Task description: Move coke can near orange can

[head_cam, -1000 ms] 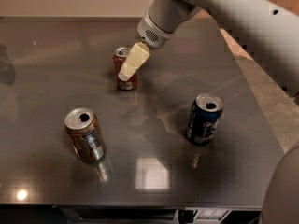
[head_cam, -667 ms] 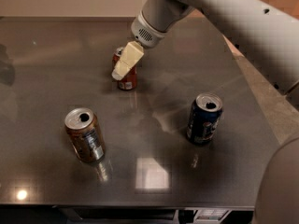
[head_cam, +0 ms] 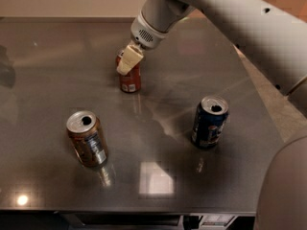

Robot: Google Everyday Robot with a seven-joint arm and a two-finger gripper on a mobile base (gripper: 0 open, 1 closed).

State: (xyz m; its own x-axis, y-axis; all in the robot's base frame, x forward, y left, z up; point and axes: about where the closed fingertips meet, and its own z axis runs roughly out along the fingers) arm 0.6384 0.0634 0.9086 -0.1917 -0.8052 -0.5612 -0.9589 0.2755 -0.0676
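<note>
The coke can [head_cam: 130,81] is red and stands upright on the grey table [head_cam: 158,128], at the back middle. My gripper [head_cam: 128,63] comes down from the upper right and sits at the can's top, covering its upper front. The orange can [head_cam: 87,139] is brownish-orange with a silver top and stands at the front left, well apart from the coke can.
A dark blue can [head_cam: 209,122] stands at the right of the table. My arm [head_cam: 225,18] crosses the upper right of the view. The table's right edge [head_cam: 268,109] runs diagonally, with floor beyond it.
My gripper has moved a little to the left and now sits over the top of the coke can. The cans stand where they were.
</note>
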